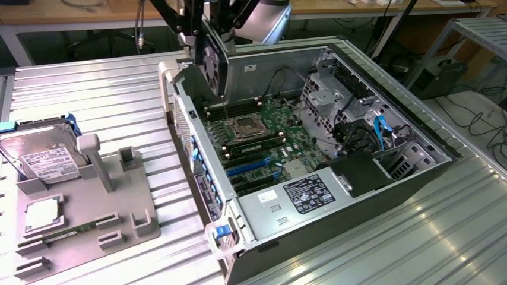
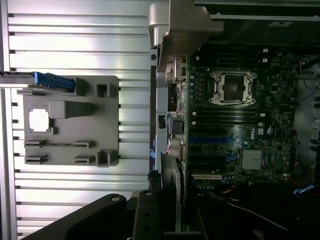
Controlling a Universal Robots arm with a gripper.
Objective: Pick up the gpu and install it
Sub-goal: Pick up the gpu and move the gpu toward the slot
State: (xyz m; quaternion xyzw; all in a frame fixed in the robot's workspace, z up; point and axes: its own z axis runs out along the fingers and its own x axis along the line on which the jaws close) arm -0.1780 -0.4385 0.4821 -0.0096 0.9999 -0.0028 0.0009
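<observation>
Exterior view: a ribbed aluminium table (image 1: 95,107) carries an open black-and-silver computer case (image 1: 333,249) lying on its side, with the green motherboard (image 1: 269,127) facing up. A grey moulded plastic fixture tray (image 1: 119,208) sits on the exterior view's left, well apart from the case. At its far end rests a boxy silver hard drive with a white label (image 1: 44,157).

The gpu (image 1: 214,65), a thin flat card with a dark face, hangs upright above the far left part of the case, clear of the motherboard. The black-fingered gripper (image 1: 210,27) is clamped on its upper edge.

Wrist view: you see the gpu (image 2: 172,170) edge-on, running along the left wall of the case. The gripper (image 2: 155,215) is at the near end.

The long blue expansion slots (image 1: 249,166) lie nearer in the scene than the card.

Hazards, as a judgement:
- The card sits over the case wall, so you risk snagging it there on descent.
- A slight tilt or offset against a slot would jam the connector edge or scrape the board.
- The card is gripped by one edge, so a bump could twist it between the fingers.
</observation>
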